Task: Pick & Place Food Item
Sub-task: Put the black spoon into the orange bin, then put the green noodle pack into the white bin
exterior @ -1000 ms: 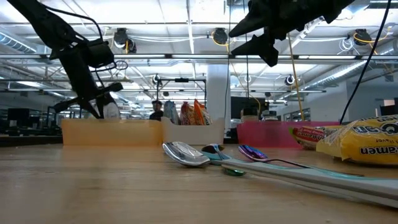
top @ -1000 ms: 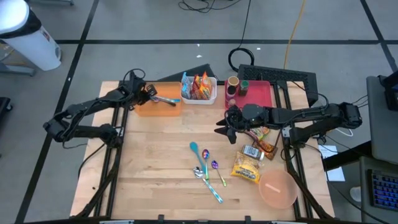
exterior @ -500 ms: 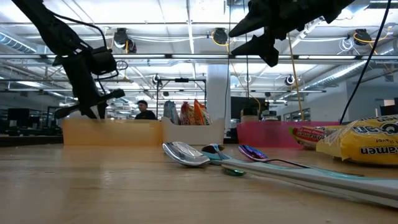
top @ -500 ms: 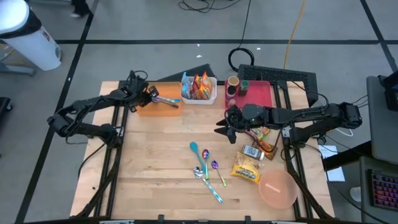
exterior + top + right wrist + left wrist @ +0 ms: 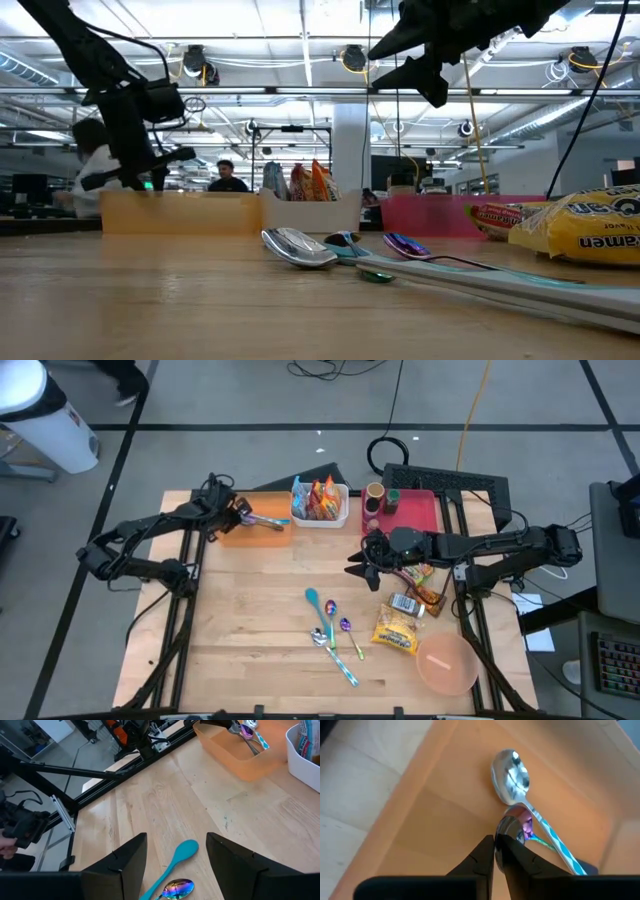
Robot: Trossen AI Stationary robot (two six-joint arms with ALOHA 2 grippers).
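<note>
My left gripper (image 5: 243,512) reaches down into the orange bin (image 5: 255,532) at the far left, its fingers all but together (image 5: 494,840). In the bin lie a silver spoon (image 5: 510,775) and an iridescent spoon (image 5: 519,826), the latter's bowl right at my fingertips. My right gripper (image 5: 355,570) hangs open above the table's middle right; below its fingers (image 5: 177,855) lies a teal spoon (image 5: 175,861). A yellow ramen packet (image 5: 397,630), a small wrapped snack (image 5: 405,603) and a red packet (image 5: 425,585) lie flat on the table near the right arm. My left gripper comes from above, slanting down into the bin. The iridescent spoon's bowl (image 5: 512,824) lies against the tip of one finger (image 5: 506,845); whether they touch cannot be told. A spoon's bowl shows between the two fingers.
A white bin of snack packets (image 5: 320,502) stands beside the orange one. A pink tray (image 5: 420,510) with three jars stands at the far right, a pink bowl (image 5: 447,665) at the near right. Several spoons (image 5: 335,635) lie mid-table.
My left gripper has turned a little at the wrist over the orange bin, its fingers pointing lower into the bin than before.
</note>
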